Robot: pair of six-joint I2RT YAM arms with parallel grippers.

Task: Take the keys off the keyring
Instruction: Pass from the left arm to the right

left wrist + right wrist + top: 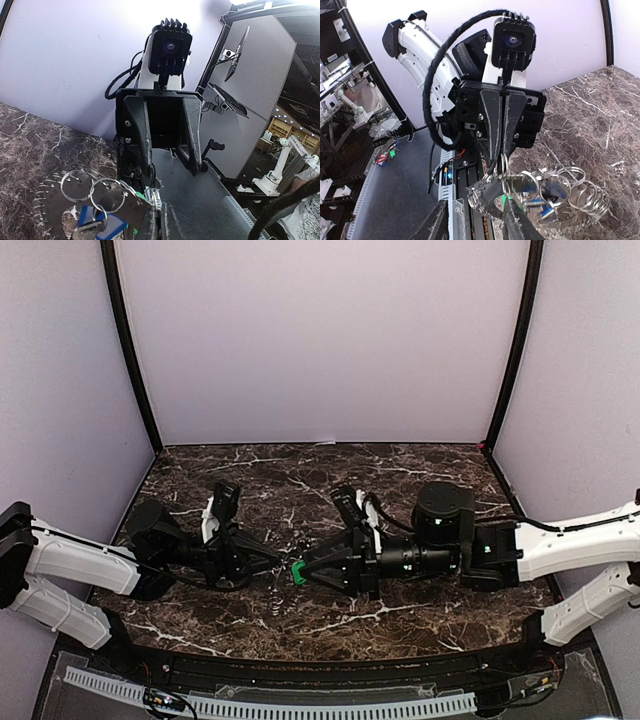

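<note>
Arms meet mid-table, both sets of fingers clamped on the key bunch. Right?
No. Only the left gripper is clamped on the key bunch. The right gripper has its fingers apart, as the left wrist view shows clearly. The rest holds.

Soft, even light from above fills the overhead view, leaving faint shadows on the dark marble surface (300, 625). Both wrist views bow at their edges. The pale wall (60, 55) blows out white near the top, and close foreground parts blur.

keyring (47, 212): I see it lower left, grey, toothed.
blue key (95, 222): bottom edge, just beside it.
green key (297, 571): mid-frame.
</note>
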